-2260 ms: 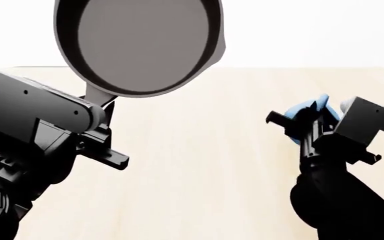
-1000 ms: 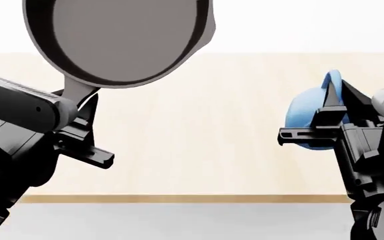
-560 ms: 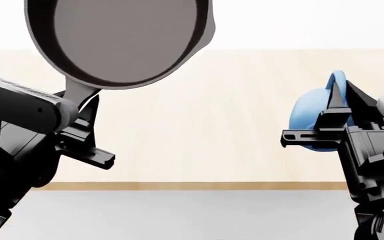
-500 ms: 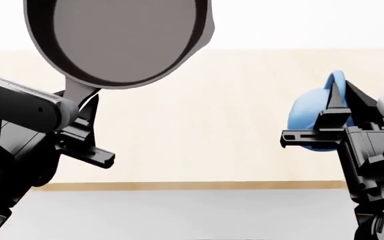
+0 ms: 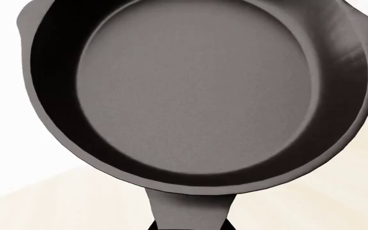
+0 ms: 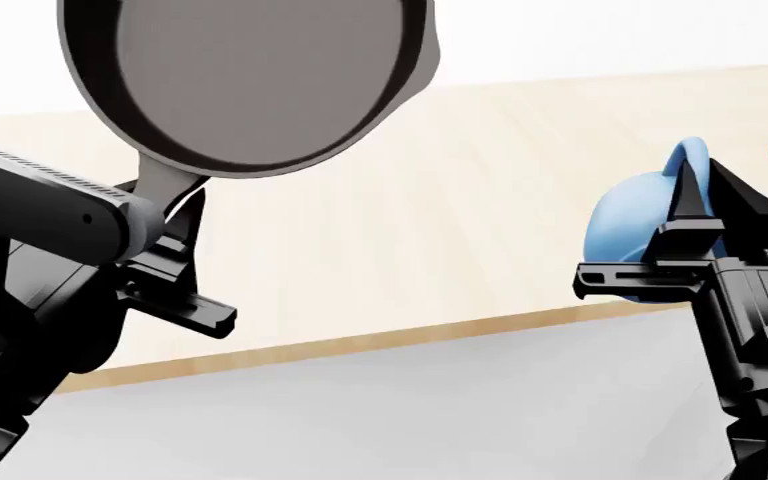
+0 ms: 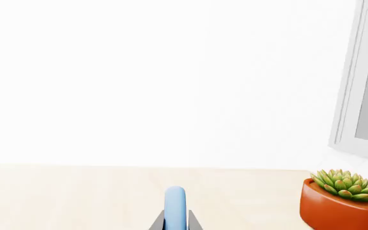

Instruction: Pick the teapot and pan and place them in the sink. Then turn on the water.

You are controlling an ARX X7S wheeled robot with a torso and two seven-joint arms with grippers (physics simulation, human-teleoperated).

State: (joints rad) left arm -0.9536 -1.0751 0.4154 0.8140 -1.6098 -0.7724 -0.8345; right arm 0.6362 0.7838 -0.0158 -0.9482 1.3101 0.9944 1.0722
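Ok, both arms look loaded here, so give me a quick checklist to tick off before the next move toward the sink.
1. Pan held in left claw by its handle: ok.
2. Teapot held in right claw by its loop handle: ok.
3. Pan empty inside: ok.
4. Sink in view: not ok, no picture shows it.
5. Potted succulent apart from the teapot: ok, it stands off to one side.
6. Faucet lever position: cannot tell, out of view.

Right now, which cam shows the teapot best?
Head view: the teapot shows its blue body and handle, held by the right gripper. Right wrist view shows only a sliver of handle between the fingers. Left wrist view shows none.
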